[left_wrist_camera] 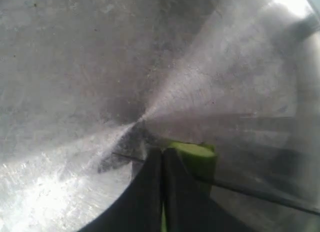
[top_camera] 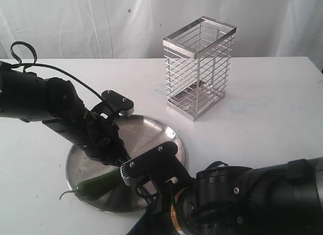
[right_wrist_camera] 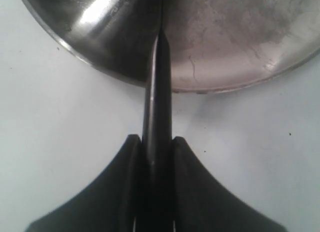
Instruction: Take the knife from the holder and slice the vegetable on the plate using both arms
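Note:
The dark green vegetable (top_camera: pixel 97 184) lies on the front left of the steel plate (top_camera: pixel 151 131), its curled stem over the rim. My left gripper (top_camera: pixel 117 163) is shut, its fingertips (left_wrist_camera: pixel 155 164) resting on top of the vegetable just behind its flat cut end (left_wrist_camera: pixel 196 153). A sliver of green shows through the gap between them. My right gripper (right_wrist_camera: pixel 156 140) is shut on the black knife (right_wrist_camera: pixel 157 107), whose blade reaches over the plate's rim (right_wrist_camera: pixel 100 67). The blade's thin dark edge (left_wrist_camera: pixel 250 191) crosses next to the cut end. The wire holder (top_camera: pixel 199 68) stands with nothing in it.
The holder is at the back, right of centre, on the white table (top_camera: pixel 267 108). A white curtain hangs behind. Both bulky black arms crowd the plate; the right arm (top_camera: pixel 242 199) fills the lower right.

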Robot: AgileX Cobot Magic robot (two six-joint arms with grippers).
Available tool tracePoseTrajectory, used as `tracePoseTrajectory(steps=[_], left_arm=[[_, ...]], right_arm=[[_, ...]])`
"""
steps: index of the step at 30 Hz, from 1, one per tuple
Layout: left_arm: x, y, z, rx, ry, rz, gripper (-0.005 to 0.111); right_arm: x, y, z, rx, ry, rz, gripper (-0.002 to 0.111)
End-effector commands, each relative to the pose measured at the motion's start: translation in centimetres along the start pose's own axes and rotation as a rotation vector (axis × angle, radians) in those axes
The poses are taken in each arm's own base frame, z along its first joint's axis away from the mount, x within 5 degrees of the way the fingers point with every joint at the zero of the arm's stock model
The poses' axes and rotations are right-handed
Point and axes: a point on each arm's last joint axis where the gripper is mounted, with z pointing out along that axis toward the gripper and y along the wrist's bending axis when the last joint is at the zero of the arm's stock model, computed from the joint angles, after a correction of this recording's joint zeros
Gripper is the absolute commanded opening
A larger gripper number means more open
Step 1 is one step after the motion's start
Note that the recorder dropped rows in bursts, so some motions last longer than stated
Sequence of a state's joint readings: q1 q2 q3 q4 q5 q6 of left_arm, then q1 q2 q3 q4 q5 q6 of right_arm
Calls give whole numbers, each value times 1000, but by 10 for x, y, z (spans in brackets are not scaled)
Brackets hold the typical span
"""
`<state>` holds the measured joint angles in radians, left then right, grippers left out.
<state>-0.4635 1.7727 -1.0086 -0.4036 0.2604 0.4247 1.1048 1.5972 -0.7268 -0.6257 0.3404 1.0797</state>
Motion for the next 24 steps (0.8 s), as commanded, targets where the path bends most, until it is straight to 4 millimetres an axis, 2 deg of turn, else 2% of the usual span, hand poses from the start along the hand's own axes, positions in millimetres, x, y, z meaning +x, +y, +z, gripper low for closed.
tracePoseTrajectory(steps=[1, 8, 14, 20, 24], left_arm=[[-2, -1, -4, 6, -8, -2, 0], [-10, -4, -26, -9, -82, 12, 0], [-6, -2, -16, -3, -47, 1, 0], [-6, -2, -16, -4, -49, 1, 0], [-7, -2, -16, -10, -59, 1, 0]], right_arm=[[0, 0, 0, 3, 0, -7, 0], [1, 0, 0, 2, 1, -3, 0], [3, -3, 2, 35, 26, 0, 0], [9, -1, 18, 42, 68, -7, 0], [9, -1, 18, 39, 67, -9, 0]])
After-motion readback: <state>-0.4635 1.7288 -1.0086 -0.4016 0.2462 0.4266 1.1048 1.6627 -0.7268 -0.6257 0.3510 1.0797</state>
